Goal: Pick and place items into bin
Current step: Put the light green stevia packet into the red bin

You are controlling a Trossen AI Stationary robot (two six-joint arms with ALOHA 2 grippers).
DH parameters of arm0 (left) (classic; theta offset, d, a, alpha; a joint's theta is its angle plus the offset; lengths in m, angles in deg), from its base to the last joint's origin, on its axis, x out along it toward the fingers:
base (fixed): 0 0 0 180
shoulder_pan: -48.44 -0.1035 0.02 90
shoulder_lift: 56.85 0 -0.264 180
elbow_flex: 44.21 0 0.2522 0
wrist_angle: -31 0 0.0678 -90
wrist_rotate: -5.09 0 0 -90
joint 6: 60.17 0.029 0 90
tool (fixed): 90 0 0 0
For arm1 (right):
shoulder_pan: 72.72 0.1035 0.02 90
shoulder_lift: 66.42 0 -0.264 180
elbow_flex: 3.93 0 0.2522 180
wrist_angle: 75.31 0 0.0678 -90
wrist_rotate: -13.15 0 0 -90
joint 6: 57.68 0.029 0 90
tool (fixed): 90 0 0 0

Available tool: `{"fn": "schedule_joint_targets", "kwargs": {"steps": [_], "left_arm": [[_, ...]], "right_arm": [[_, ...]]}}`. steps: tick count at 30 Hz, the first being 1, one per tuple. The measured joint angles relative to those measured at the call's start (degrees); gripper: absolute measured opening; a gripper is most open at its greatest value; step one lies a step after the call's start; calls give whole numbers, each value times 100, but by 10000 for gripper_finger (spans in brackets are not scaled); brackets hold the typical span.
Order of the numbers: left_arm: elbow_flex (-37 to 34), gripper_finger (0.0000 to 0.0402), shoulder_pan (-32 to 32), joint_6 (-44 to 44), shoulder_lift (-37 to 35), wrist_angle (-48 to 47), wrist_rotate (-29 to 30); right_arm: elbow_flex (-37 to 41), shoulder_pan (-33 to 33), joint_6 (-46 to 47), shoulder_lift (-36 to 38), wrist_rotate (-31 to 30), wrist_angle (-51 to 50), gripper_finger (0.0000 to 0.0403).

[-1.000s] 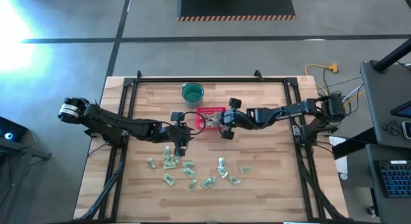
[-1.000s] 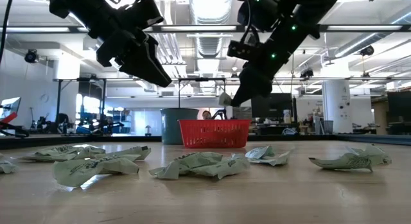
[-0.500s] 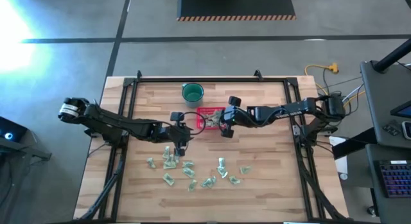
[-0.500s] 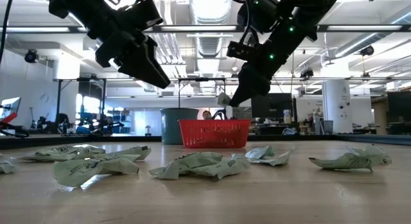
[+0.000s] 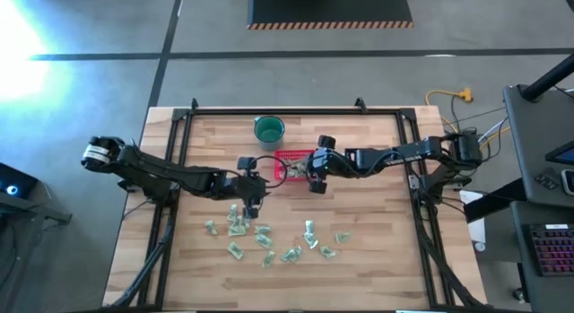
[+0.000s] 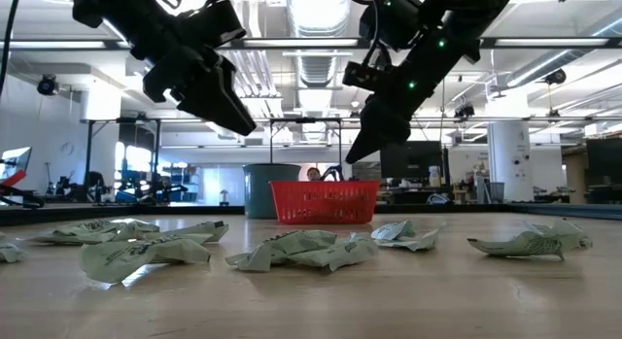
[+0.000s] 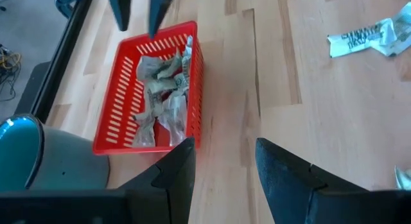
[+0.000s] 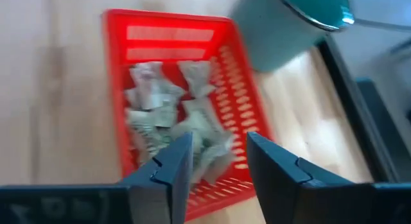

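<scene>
- Right now the right tool point(image 8: 215, 169) hangs over the red bin point(image 8: 218, 76), fingers apart, holding nothing; wrapped items point(image 8: 170, 115) lie heaped inside.
- Loose items point(image 5: 265, 237) lie scattered on the tabletop point(image 5: 377, 259), nearest the left tool point(image 5: 252, 208), its fingers parted, hovering well above the table, off to their side.
</scene>
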Motion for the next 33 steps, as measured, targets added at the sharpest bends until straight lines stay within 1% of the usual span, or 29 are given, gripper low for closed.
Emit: {"fn": "schedule_joint_targets", "kwargs": {"steps": [2,5,11,14,21,25,28,33], "left_arm": [[-1,146,16,-79,0,-14,-12],[-3,146,32,-92,0,-96,-232],[-3,146,124,-430,0,-154,-474],[-3,146,219,-613,0,-188,-685],[-10,146,608,-1130,0,-196,-765],[-12,146,899,-1321,64,-37,-767],[-12,146,1110,-1426,219,62,-768],[-14,146,1299,-1639,690,222,-776]], "right_arm": [[0,15,-146,0,379,11,137],[2,26,-373,0,975,63,133],[9,22,-759,0,1837,275,119],[9,26,-877,0,2205,305,113],[41,24,-900,0,2713,300,101],[94,33,-900,0,3027,290,96],[115,72,-925,0,3086,283,95],[118,142,-1007,0,3092,271,100]]}}
